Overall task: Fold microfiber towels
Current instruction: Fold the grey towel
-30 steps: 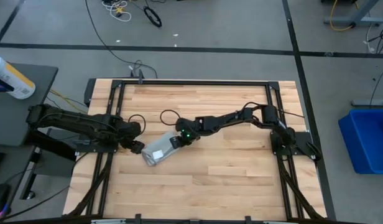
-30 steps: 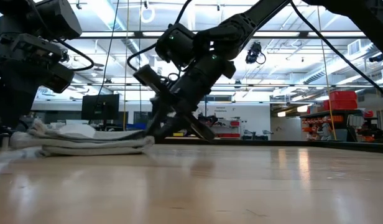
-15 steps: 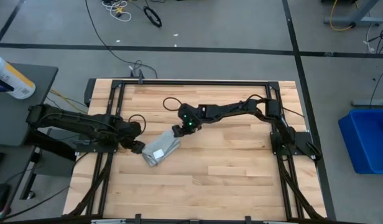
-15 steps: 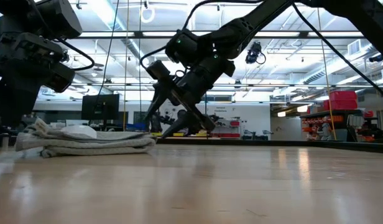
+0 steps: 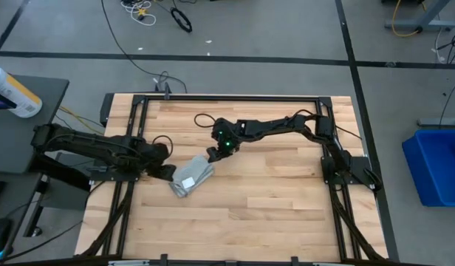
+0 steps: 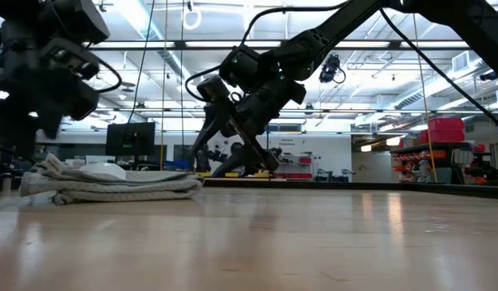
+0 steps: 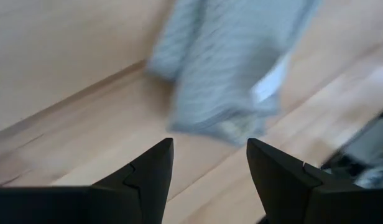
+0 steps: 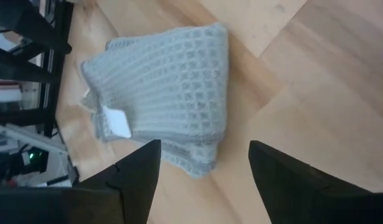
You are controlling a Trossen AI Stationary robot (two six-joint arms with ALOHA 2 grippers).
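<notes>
The light grey-blue microfiber towel [image 5: 192,177] lies folded in several layers, flat on the wooden table, left of centre. Its white tag [image 8: 117,121] shows near one end. My right gripper [image 5: 213,154] hangs open just off the towel's far right end, above the table, with nothing between its fingers [image 8: 138,171]. My left gripper [image 5: 163,171] stands open at the towel's left end, a little above it; its fingers [image 7: 151,168] are short of the cloth [image 7: 229,68]. In the low view the towel [image 6: 111,182] rests as a flat stack.
Black frame rails [image 5: 227,99] run around the table top. Bare wood [image 5: 272,199] spreads to the right of the towel and toward the near edge. A blue bin [image 5: 438,166] stands on the floor at the right, off the table.
My right gripper has opened and let go of the towel's right end. It has risen and drawn back a little toward the table's far edge. The towel has stayed folded on the table, its right end settled flat.
</notes>
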